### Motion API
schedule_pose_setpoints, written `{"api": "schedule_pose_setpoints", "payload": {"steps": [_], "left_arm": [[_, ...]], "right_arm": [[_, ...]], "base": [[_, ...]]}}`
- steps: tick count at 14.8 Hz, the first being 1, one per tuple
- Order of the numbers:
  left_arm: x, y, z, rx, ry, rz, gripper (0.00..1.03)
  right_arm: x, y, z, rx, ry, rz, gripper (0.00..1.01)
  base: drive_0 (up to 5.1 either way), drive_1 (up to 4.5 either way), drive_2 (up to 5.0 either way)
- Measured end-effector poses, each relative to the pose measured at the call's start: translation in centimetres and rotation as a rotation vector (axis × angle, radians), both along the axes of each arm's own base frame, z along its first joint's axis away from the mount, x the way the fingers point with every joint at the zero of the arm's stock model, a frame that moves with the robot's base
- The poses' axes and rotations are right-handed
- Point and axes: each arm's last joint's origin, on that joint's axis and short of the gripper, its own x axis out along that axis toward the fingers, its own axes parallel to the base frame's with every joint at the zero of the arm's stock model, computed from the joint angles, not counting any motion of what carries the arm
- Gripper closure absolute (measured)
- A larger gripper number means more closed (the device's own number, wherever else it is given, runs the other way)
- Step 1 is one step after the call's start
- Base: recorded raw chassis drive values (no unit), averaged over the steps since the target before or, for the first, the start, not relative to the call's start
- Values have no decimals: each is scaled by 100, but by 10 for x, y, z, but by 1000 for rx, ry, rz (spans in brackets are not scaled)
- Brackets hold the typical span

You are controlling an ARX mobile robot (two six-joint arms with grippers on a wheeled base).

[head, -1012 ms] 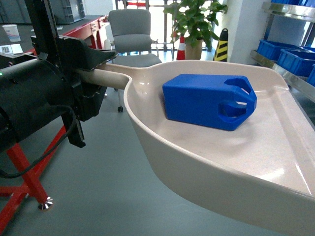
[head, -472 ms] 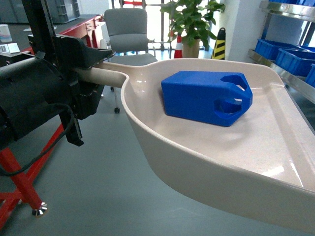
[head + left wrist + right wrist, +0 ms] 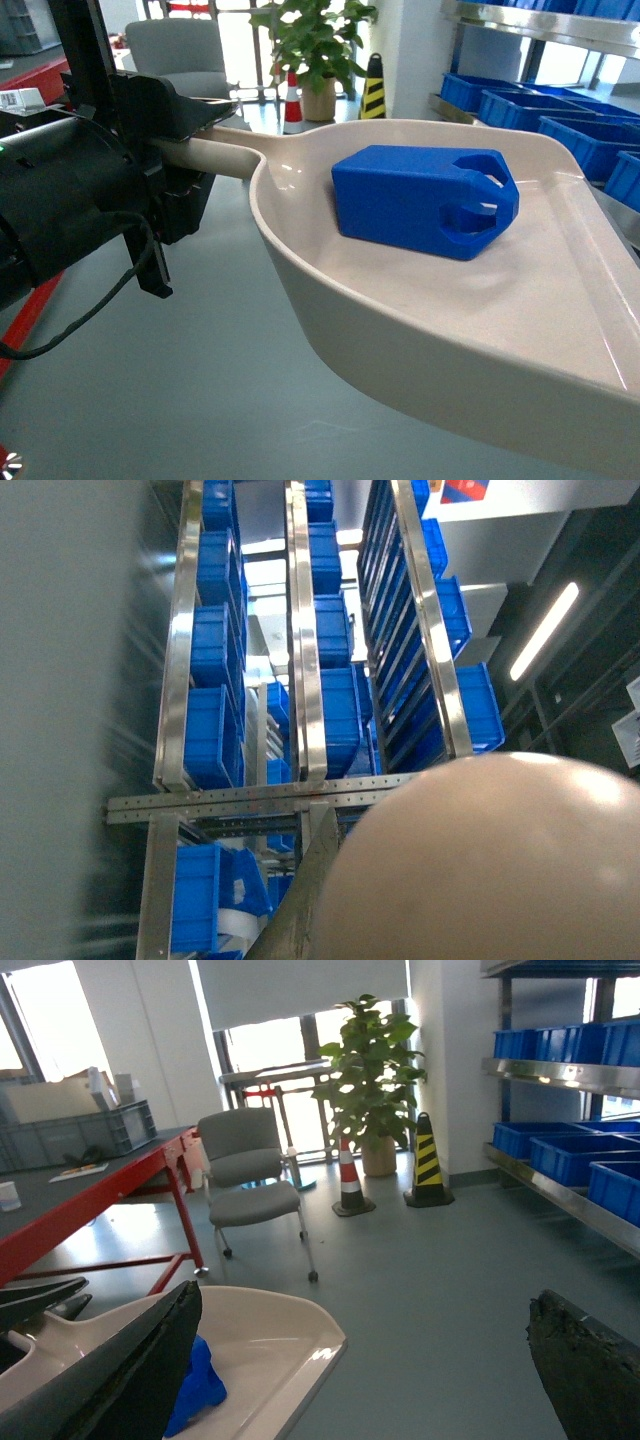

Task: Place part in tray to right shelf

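Part (image 3: 425, 200), one, in one tray (image 3: 430, 310); gripper (image 3: 185, 150) probably clamps handle.

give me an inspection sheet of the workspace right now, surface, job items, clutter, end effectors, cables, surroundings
Surface: grey floor; no table under the tray.
Job's things: blue part lies inside the cream tray, notched end toward the open lip.
Clutter: nothing seen.
End effectors: left end effector shut on the tray handle; right end effector open, empty.
Cables: black cable loops below the left arm.
Surroundings: steel shelf with blue bins at right; grey chair, potted plant, traffic cones, red-framed bench.
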Motion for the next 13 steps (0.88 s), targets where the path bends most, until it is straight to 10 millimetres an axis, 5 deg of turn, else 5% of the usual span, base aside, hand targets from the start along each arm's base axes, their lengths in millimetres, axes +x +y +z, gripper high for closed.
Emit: {"api": "schedule_pose_setpoints", "payload": {"steps": [13], "left_arm": [[0,0,0,0,0,-1,91]], "right_arm": [[0,0,0,0,-3,0,3]], "base": [[-166,-166,-166]]}}
